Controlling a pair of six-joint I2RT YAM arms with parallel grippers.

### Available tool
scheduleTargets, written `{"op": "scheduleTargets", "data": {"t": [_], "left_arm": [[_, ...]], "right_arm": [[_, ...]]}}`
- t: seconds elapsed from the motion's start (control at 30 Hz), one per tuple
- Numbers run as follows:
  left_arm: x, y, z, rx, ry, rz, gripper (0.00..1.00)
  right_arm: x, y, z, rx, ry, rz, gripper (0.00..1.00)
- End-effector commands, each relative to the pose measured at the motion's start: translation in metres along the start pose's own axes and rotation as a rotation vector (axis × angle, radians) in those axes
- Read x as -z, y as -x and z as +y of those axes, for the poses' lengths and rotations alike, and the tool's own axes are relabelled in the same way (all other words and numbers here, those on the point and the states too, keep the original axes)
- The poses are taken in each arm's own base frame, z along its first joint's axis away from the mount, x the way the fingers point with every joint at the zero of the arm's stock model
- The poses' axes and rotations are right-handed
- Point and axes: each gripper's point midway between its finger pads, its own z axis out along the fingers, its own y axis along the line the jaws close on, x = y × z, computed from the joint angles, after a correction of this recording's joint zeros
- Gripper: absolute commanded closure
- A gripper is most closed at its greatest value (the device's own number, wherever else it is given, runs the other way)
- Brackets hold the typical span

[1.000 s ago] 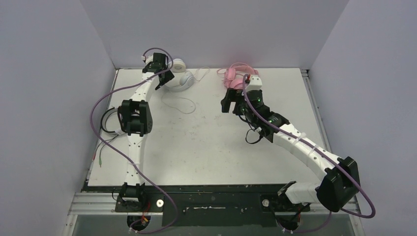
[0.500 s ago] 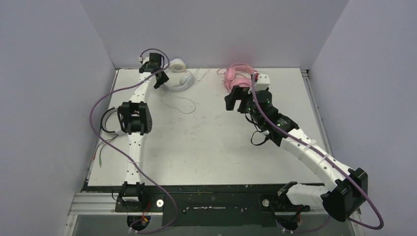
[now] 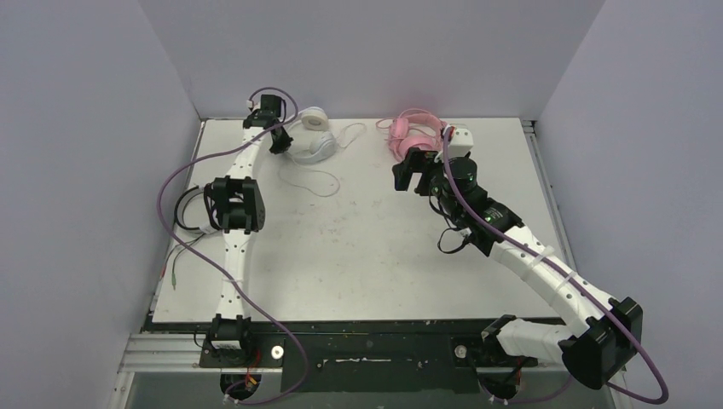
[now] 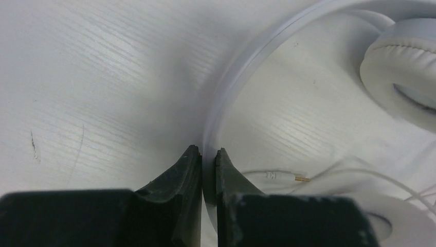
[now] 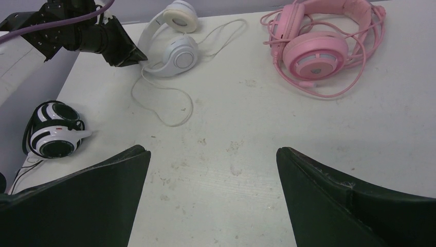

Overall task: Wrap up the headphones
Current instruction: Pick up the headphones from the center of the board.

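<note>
**A:** so where's everything sitting right now?

**B:** all three are on the worktop (image 3: 358, 256). The white headphones (image 5: 175, 56) are at the far left, and their thin white cable (image 5: 164, 103) lies loose in a loop on the near side of them. The pink headphones (image 5: 313, 49) are at the far edge, a bit right of centre, with the pink cord draped loosely over and around the cups. The black-and-white headphones (image 5: 54, 136) are way over on the left edge, right beside the left arm's elbow

**A:** and the arms?

**B:** the left gripper (image 4: 208, 154) is clenched on the white headband, and the wrist view shows the band pinched right between the two fingers. The right gripper (image 5: 213, 152) is released, with its jaws spread wide and nothing in them. It hangs above bare worktop just on the near side of the pink set, not touching it
</note>
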Motion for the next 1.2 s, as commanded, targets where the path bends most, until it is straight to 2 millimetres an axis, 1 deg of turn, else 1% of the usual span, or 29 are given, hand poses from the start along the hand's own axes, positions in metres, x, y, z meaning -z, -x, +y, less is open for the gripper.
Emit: {"op": "scheduleTargets", "data": {"t": [0.0,0.07,0.1,0.2,0.23,0.33,0.4,0.47,0.5,0.6,0.7,0.77,0.8,0.87,0.97,1.07,1.17], "left_arm": [[0.039,0.025,-0.014,-0.066,-0.048,-0.058,1.0],[0.063,0.033,-0.027,-0.1,-0.071,-0.101,1.0],[0.084,0.044,-0.034,-0.109,-0.09,-0.137,1.0],[0.131,0.062,-0.046,-0.14,-0.103,-0.218,1.0],[0.147,0.066,-0.049,-0.151,-0.112,-0.238,1.0],[0.194,0.07,-0.054,-0.196,-0.131,-0.278,1.0],[0.222,0.067,-0.054,-0.221,-0.134,-0.296,1.0],[0.25,0.059,-0.052,-0.243,-0.134,-0.314,1.0],[0.269,0.053,-0.05,-0.257,-0.136,-0.332,1.0],[0.317,0.043,-0.046,-0.267,-0.174,-0.407,1.0],[0.375,0.035,-0.044,-0.258,-0.273,-0.521,1.0],[0.41,0.028,-0.04,-0.245,-0.37,-0.573,1.0],[0.426,0.025,-0.036,-0.224,-0.415,-0.589,0.99],[0.453,0.019,-0.026,-0.195,-0.491,-0.613,0.98],[0.484,0.01,-0.011,-0.186,-0.568,-0.636,0.98],[0.506,0.004,0.002,-0.224,-0.61,-0.667,0.99],[0.52,-0.004,0.016,-0.269,-0.641,-0.713,0.99]], "right_arm": [[0.01,0.016,-0.002,-0.013,-0.007,-0.051,0.0],[0.012,0.016,-0.003,-0.01,-0.01,-0.048,0.0],[0.013,0.017,-0.003,-0.01,-0.01,-0.049,0.0],[0.019,0.018,-0.004,-0.011,-0.01,-0.052,0.0],[0.022,0.019,-0.005,-0.01,-0.009,-0.054,0.0],[0.028,0.02,-0.008,-0.003,-0.015,-0.054,0.0],[0.031,0.019,-0.008,0.002,-0.009,-0.052,0.0],[0.034,0.017,-0.006,0.013,0.005,-0.043,0.0],[0.035,0.015,-0.004,0.021,0.023,-0.036,0.0],[0.04,0.011,0.01,0.041,0.122,-0.034,0.0],[0.05,0.002,0.027,0.048,0.26,-0.057,0.0],[0.058,0.0,0.032,0.038,0.308,-0.079,0.0],[0.06,-0.004,0.031,0.038,0.315,-0.081,0.0],[0.067,-0.001,0.031,0.033,0.332,-0.115,0.0],[0.075,-0.004,0.026,0.047,0.337,-0.136,0.0],[0.084,-0.008,0.025,0.079,0.361,-0.152,0.0],[0.09,-0.016,0.025,0.088,0.383,-0.148,0.0]]}}
